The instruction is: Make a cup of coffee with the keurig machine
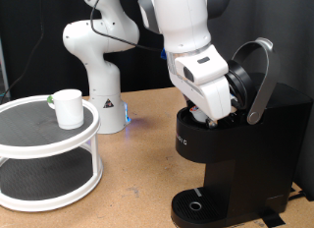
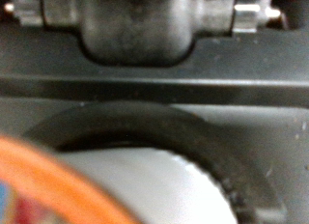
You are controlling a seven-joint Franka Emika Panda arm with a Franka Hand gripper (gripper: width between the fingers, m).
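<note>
Wooden table [image 1: 137,179] bears keurig machine [image 1: 231,159], fingers [image 1: 211,115] inside (state untellable); wrist view shows blurred pod [image 2: 126,185].

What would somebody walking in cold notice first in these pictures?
Probably the big white robot arm at the exterior view's top, bent down with its gripper pushed into the open top of the black keurig machine on the right, whose silver-grey lid handle stands raised. Next, the white cup sitting alone on the upper shelf of a round white two-tier stand at the left.
</note>
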